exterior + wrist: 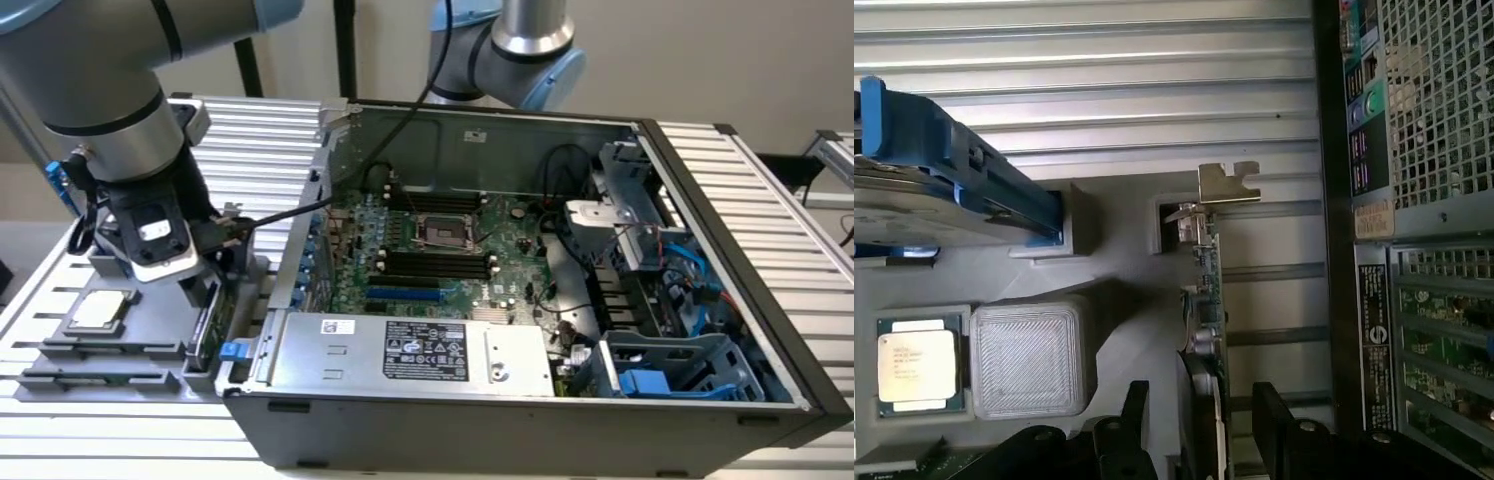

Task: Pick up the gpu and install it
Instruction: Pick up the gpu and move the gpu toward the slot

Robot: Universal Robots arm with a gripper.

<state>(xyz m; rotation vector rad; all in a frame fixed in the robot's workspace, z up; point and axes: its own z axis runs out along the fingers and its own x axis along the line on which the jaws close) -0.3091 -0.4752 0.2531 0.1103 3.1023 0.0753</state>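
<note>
While the gpu (1206,290) stands on edge in a grey holder (1124,350) just beside the computer case (441,430), on the exterior view's left, the gripper (1201,400) straddles it, fingers apart, not touching. Likely light, stiff and fragile: pinch the flat faces, clear of its metal bracket (1229,183).

Count, bench: two robot arms, near arm (107,90) and far arm (527,40); one gripper (1202,405) with two black fingers (1136,420); one gpu (1206,290); one CPU chip (916,365); one blue-framed hard drive (944,170); one grey holder tray (1124,260); one open computer case (534,425); one power supply (414,350); one CPU socket (438,232); black memory slots (434,265) probably four, hard to separate in the exterior view.
</note>
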